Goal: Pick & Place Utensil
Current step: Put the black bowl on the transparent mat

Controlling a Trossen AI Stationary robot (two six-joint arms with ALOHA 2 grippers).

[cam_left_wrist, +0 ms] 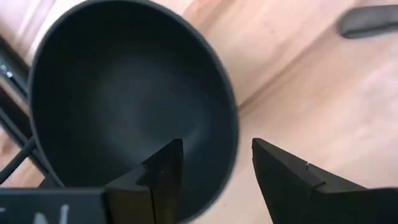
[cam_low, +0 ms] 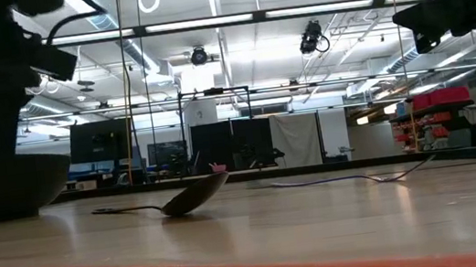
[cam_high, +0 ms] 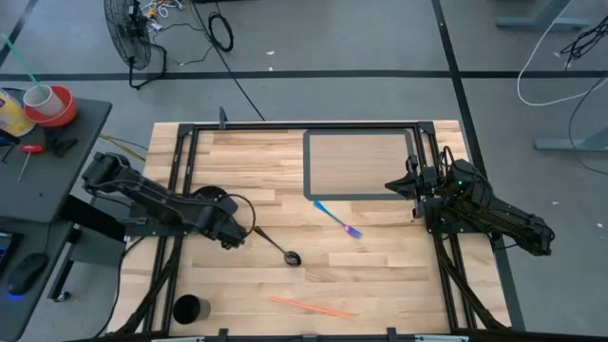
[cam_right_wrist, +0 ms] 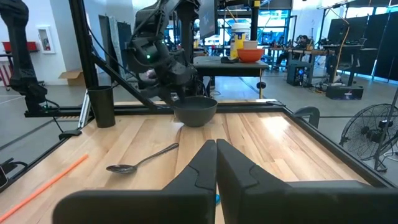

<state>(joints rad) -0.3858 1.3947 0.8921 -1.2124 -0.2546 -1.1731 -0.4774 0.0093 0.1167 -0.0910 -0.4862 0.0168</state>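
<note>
A: What is shown from the high view?
B: The left tool (cam_high: 231, 237) is seen over a dark bowl (cam_high: 215, 201) on the tabletop (cam_high: 380, 275). A spoon (cam_high: 277, 247) lies just beside that tool, toward the middle. A blue utensil (cam_high: 337, 220) is found between the two tools, nearer the right tool (cam_high: 410, 182), beside a dark-framed mat (cam_high: 359, 163). An orange stick (cam_high: 309, 306) and a black cup (cam_high: 188, 309) are placed toward the front edge.

A: And from the low view?
B: The spoon (cam_low: 178, 199) is seen flat on the wood, the bowl (cam_low: 5, 183) beside it.

A: The left wrist view?
B: The fingers (cam_left_wrist: 158, 180) are held part open, astride the bowl's rim (cam_left_wrist: 231, 124).

A: The right wrist view?
B: The right tool's fingers (cam_right_wrist: 202, 168) are pressed together, nothing held; the spoon (cam_right_wrist: 138, 160) lies well ahead.
</note>
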